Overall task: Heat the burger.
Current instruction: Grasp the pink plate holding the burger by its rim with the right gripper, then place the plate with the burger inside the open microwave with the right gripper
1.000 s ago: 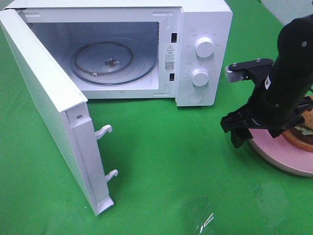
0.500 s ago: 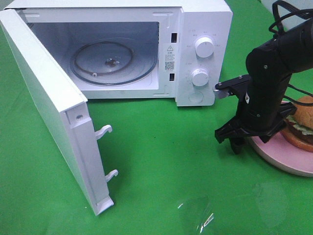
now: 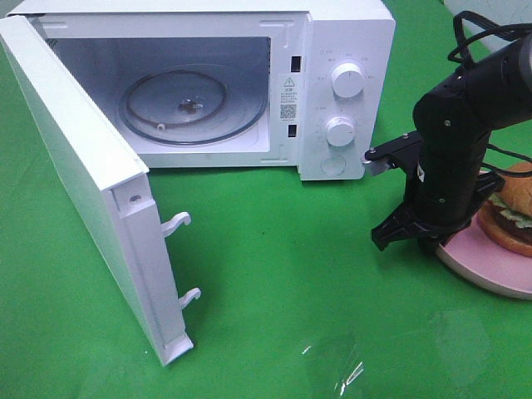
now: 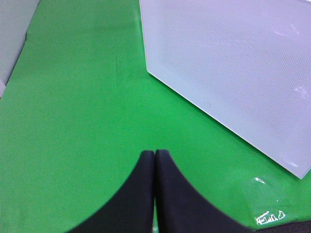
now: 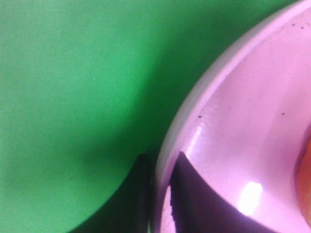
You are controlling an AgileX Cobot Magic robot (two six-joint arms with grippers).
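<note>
the gripper (image 4: 154, 155) is hovering over the green table (image 4: 82, 97), its two black fingers (image 4: 141, 194) pressing together with only a thin seam showing between them. a white door (image 4: 233, 68) with a fine dotted mesh is standing just beyond the fingertips, off to one side, its lower edge meeting the table. a grey strip (image 4: 12, 29) is bordering the green at the far corner.

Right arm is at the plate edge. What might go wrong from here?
The right gripper pinches only the thin rim of the pink plate; lifted from one edge, it may tilt or slip.
The burger lies unheld on it and might slide off.
The plate must pass the microwave control panel to reach the cavity and may clip it.
</note>
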